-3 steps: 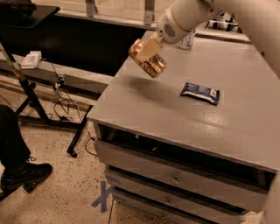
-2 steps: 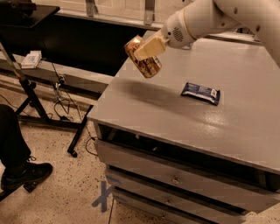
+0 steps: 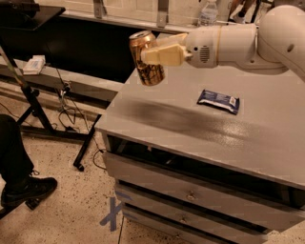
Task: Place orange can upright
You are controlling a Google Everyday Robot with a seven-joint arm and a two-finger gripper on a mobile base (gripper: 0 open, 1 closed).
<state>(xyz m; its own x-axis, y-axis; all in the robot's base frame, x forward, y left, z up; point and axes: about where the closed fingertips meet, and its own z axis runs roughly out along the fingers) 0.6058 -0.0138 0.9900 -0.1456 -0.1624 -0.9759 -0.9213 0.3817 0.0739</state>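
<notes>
The orange can (image 3: 147,64) is shiny orange-copper with dark markings and a silver top. It hangs nearly upright, tilted a little, in the air above the far left corner of the grey cabinet top (image 3: 190,128). My gripper (image 3: 151,54) is shut on the orange can around its upper middle, with cream fingers (image 3: 164,55) reaching in from the right. The white arm (image 3: 248,40) stretches across from the right edge of the camera view. The can's shadow lies dark on the top below it.
A flat dark-blue snack wrapper (image 3: 218,101) lies on the cabinet top to the right of the can. A clear plastic bottle (image 3: 208,14) stands at the back. Drawers (image 3: 190,195) face front. A black stand (image 3: 33,105), cables and a person's shoe (image 3: 28,188) are left.
The can has turned from strongly tilted to nearly upright while held. The arm has swung lower and more level, coming in from the right.
</notes>
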